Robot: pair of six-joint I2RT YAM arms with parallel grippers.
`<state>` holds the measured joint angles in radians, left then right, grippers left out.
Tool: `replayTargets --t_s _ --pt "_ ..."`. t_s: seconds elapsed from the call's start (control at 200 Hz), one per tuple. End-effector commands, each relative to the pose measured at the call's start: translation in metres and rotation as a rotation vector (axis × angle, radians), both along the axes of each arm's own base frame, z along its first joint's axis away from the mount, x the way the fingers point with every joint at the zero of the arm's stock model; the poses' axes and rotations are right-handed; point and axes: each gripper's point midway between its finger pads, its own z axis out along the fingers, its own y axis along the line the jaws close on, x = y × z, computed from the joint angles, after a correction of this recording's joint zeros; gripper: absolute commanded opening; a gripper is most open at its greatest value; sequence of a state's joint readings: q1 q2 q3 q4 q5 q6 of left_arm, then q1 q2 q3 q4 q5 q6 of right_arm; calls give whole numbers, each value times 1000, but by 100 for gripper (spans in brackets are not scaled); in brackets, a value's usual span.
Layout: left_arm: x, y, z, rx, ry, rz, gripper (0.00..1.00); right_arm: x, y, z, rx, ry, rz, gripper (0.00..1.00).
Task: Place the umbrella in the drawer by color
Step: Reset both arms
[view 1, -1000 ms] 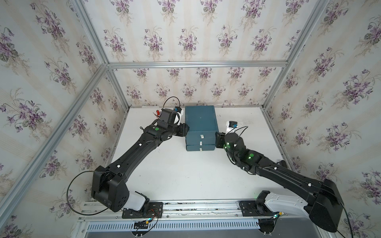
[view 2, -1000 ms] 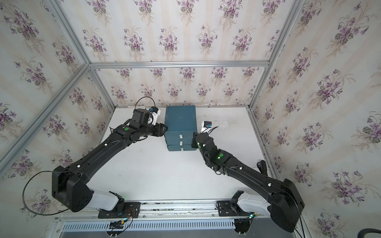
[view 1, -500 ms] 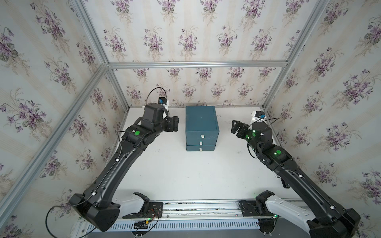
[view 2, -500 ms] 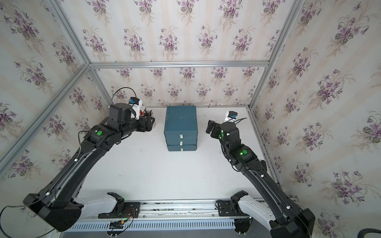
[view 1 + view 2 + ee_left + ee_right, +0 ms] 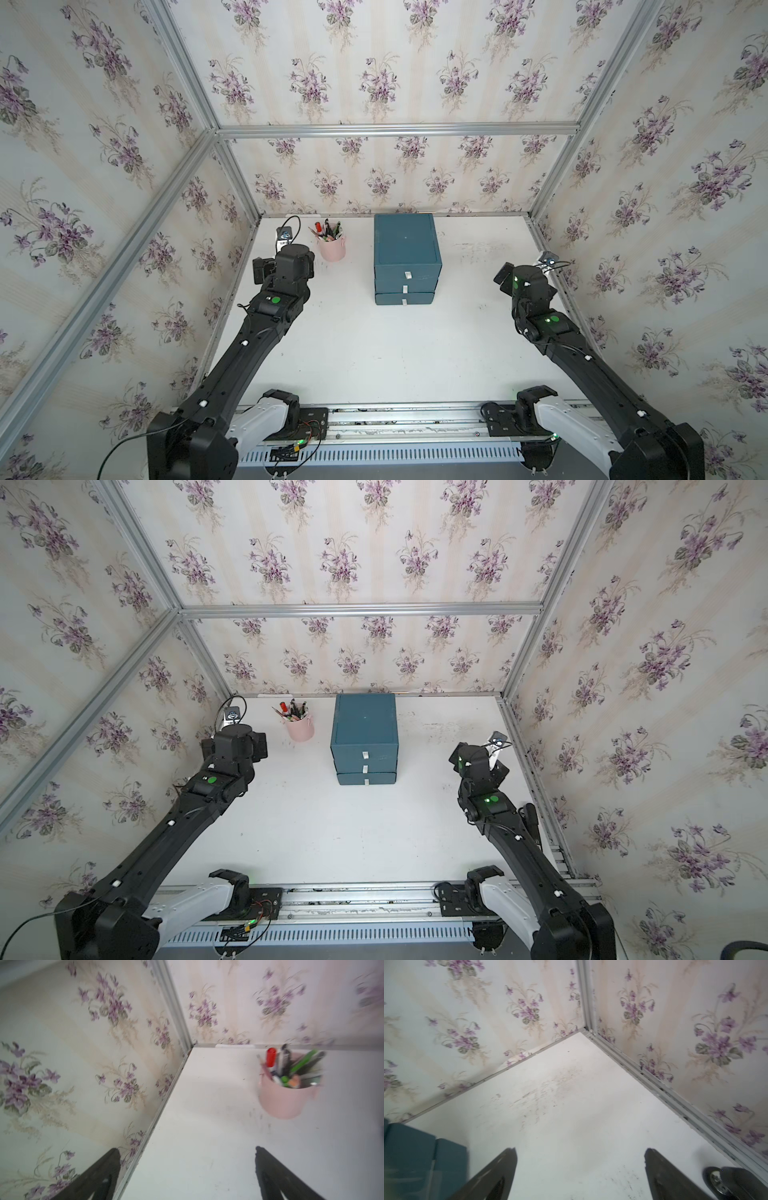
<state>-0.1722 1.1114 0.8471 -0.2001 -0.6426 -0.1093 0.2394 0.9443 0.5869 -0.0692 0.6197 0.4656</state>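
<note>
The umbrella is out of view in every frame. The teal drawer cabinet [image 5: 406,245] [image 5: 364,725] stands at the back middle of the white table, its three drawers with white handles all pushed in. One corner of it shows in the right wrist view [image 5: 415,1153]. My left gripper [image 5: 187,1149] is open over bare table near the left wall, with nothing between its fingers. My right gripper [image 5: 579,1149] is open too, over bare table near the back right corner. Both arms [image 5: 282,291] [image 5: 536,303] stand well apart from the cabinet, one on each side.
A pink cup [image 5: 331,248] [image 5: 286,1099] full of pens stands left of the cabinet, ahead of the left gripper. Papered walls with aluminium rails [image 5: 654,1084] close in the table on three sides. The arms' base rail [image 5: 395,419] runs along the front.
Both arms have swung away from the cabinet's sides, left arm toward the left wall, right arm toward the right wall. Both grippers have opened. The pink cup has come into view.
</note>
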Motion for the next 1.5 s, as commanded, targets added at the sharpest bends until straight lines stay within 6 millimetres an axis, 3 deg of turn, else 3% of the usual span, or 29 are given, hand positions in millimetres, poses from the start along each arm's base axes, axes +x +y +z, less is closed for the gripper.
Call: replayTargets --t_s 0.0,0.11,0.23,0.315,0.49,0.609,0.694,0.709,0.809,0.909,0.944,0.989,1.044,1.109,1.164,1.214,1.444,1.499 --pt "4 27 -34 -80 -15 104 100 -9 -33 -2 -38 -80 -145 100" --pt "5 36 -87 -79 53 103 100 -23 -60 -25 -69 -56 -256 100" --pt "16 35 -126 -75 109 55 100 -29 -75 -48 -103 -50 -324 100" --pt "23 35 -127 -107 96 66 100 -24 -76 -58 -117 -59 -305 100" --pt "33 16 -121 -182 -19 -45 100 -3 -61 -70 -83 -120 -165 100" --pt "40 10 -124 -167 -56 -102 100 10 -46 -60 -66 -228 -60 100" --pt "47 -8 -123 -160 -42 -205 100 21 -37 -53 -112 -251 16 100" --pt "47 -14 -135 -156 -8 -233 100 23 -36 -52 -122 -252 21 100" --pt "53 -35 -144 -140 -38 -372 100 27 -31 -52 -161 -303 70 100" --pt "52 -34 -145 -149 -30 -366 100 44 -3 -57 -178 -275 246 100" --pt "51 -34 -147 -155 -17 -363 100 47 6 -68 -179 -248 304 100" --pt "52 -34 -145 -154 -25 -365 100 47 8 -58 -217 -314 304 100" --pt "52 -34 -146 -159 -20 -364 100 48 6 -70 -179 -238 304 100" --pt "51 -33 -146 -157 -19 -363 100 46 7 -57 -205 -315 304 100" --pt "52 -34 -145 -156 -24 -363 100 48 5 -68 -185 -247 297 100" --pt "51 -33 -146 -155 -22 -362 100 47 6 -59 -210 -301 292 100" --pt "51 -34 -145 -150 -25 -362 100 51 10 -69 -209 -246 318 100" --pt "52 -34 -145 -152 -22 -363 100 52 11 -62 -211 -269 318 100"
